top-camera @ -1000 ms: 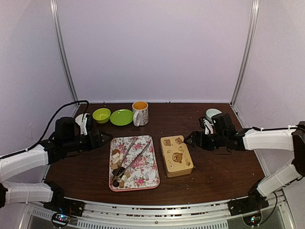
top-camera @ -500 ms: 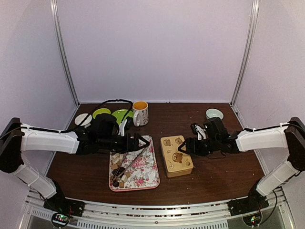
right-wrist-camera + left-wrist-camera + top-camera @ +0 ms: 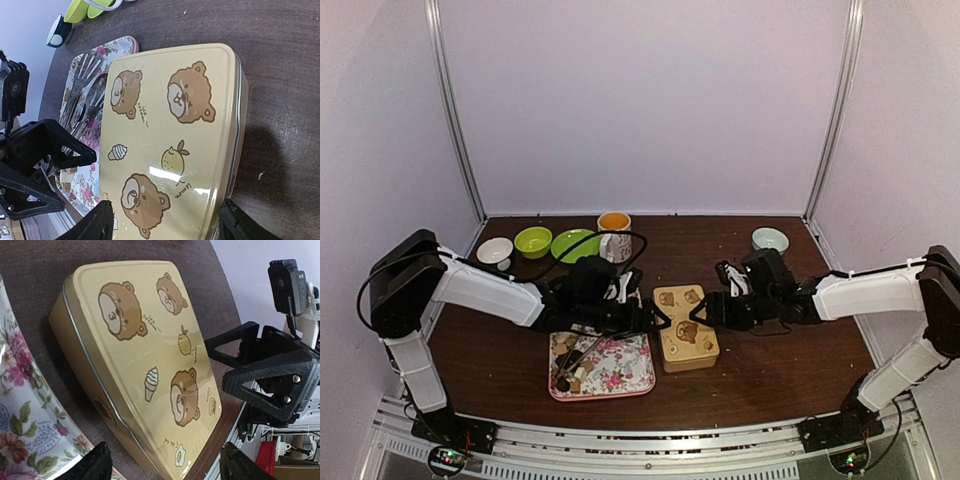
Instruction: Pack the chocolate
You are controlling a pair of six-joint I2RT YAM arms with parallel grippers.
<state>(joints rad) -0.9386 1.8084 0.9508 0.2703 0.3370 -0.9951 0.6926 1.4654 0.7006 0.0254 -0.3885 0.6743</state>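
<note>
A yellow tin with bear pictures (image 3: 688, 328) lies shut on the table, right of a floral tray (image 3: 620, 372). Small dark and pale chocolate pieces (image 3: 568, 377) lie at the tray's near left corner, beside metal tongs (image 3: 588, 347). My left gripper (image 3: 656, 318) is open and empty at the tin's left edge, its arm reaching across the tray. My right gripper (image 3: 704, 311) is open and empty at the tin's right edge. In the left wrist view the tin (image 3: 145, 355) lies between my left gripper's (image 3: 165, 470) fingers. In the right wrist view the tin (image 3: 170, 135) lies between my right gripper's (image 3: 165, 225) fingers.
At the back left stand a white bowl (image 3: 495, 250), a green bowl (image 3: 533, 241), a green plate (image 3: 570, 245) and a mug (image 3: 613, 232). A pale bowl (image 3: 770, 239) sits at the back right. Each gripper faces the other across the tin.
My left arm has swung right from the table's left side, over the tray, to the tin. My right gripper has moved left to the tin's right edge.
</note>
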